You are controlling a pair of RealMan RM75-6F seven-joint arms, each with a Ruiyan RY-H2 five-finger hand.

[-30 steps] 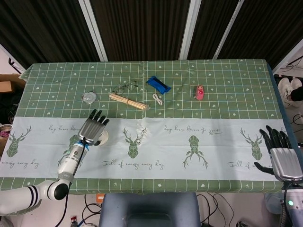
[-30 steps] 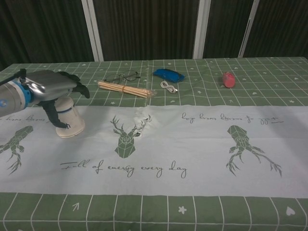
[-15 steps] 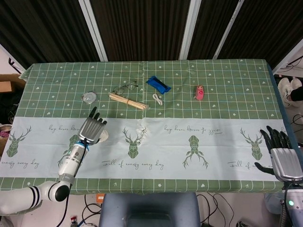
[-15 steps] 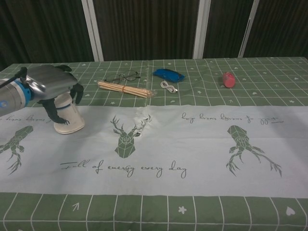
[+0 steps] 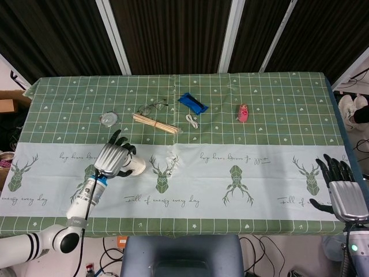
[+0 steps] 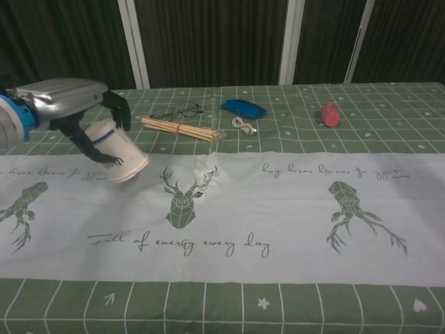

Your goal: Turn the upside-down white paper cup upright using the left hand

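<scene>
table [image 5: 277, 190], green deer cloth | on it: sticks [image 5: 155, 123], glasses [image 5: 152, 106], blue pack [image 5: 192, 103], cable [image 5: 192, 120], pink obj [image 5: 244, 112]

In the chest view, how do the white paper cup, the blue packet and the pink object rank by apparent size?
1. white paper cup, though it is nearest the camera
2. blue packet
3. pink object

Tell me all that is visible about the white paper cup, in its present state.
The white paper cup is plain white, apparently thin paper, with a rolled rim at its wide mouth and a thin dark line around its body. The left hand grips it from the side, fingers wrapped around its narrow closed end. It is lifted off the tablecloth and tilted, mouth pointing down and toward the table's middle. Only the hand touches it.
</scene>
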